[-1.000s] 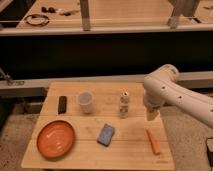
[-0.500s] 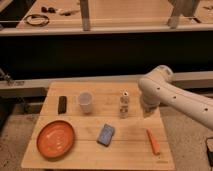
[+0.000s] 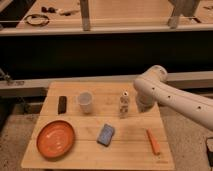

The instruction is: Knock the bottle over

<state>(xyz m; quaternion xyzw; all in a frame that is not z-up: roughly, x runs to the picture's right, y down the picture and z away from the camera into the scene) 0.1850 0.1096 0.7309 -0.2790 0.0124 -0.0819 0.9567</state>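
Arm (image 3: 176, 100) has swung left since the prior frame; gripper (image 3: 143, 104) is now closer to the bottle (image 3: 124, 104). L to R on table (image 3: 130, 156): black block (image 3: 62, 104) back-left, orange plate (image 3: 56, 138) front-left, cup (image 3: 85, 101) behind, blue sponge (image 3: 105, 134) front-centre. Bottle upright, back-centre, right of cup. Gripper just right of bottle, well above tabletop, fingers nearly shut, still closing, nothing pinched; contact w/ bottle unclear. Orange stick (image 3: 153, 141) front-right.

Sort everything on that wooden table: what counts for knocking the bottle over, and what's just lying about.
For the job:
- small slim clear bottle with pale cap, standing upright
- gripper, nearly shut, at the arm's end just right of the bottle

Lying about:
- white cup
- black rectangular block
- round orange plate
- blue rectangular sponge
- thin orange stick
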